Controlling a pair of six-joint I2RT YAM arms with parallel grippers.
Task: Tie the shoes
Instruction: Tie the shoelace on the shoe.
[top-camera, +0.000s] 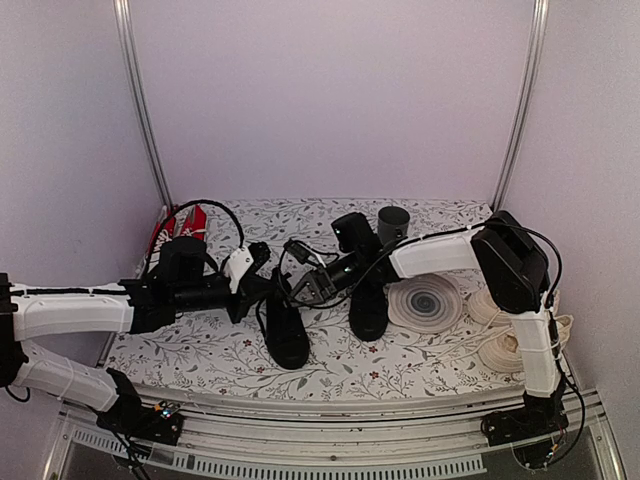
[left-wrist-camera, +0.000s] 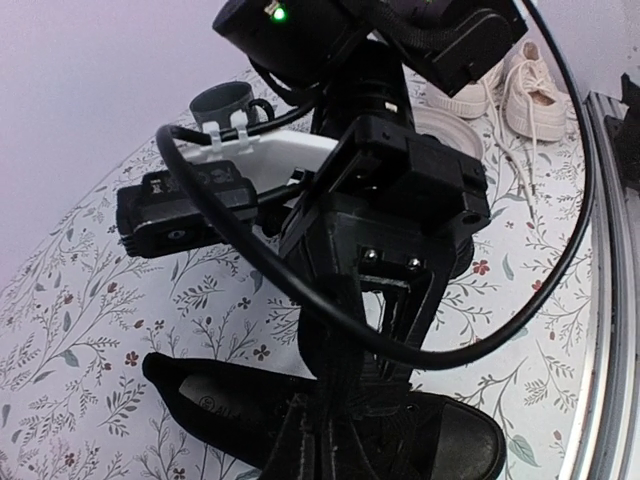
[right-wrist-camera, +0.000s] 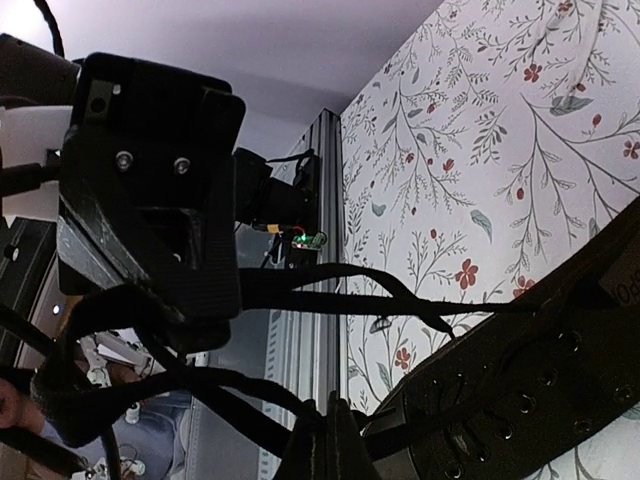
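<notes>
Below the shut jaws lies a matt black cloth low-top shoe (right-wrist-camera: 520, 390) with thin woven black laces (right-wrist-camera: 340, 285) stretched between the jaws. The flowered white tablecloth (top-camera: 200, 355) looks soft and matt. Both grippers' black plastic housings look faintly glossy; beyond them, brushed aluminium rails (top-camera: 350, 440).

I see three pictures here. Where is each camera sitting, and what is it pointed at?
Top external: fixed above and behind the arms, looking down on the floral table; shows both arms and the black shoes.
Left wrist: rides on the left arm, looking along its fingers at one black shoe; the right arm crosses in front.
Right wrist: rides on the right arm, looking past its fingers at laces and shoe eyelets; the other gripper shows.
Shared: both wrist views show a black shoe and the other arm.
</notes>
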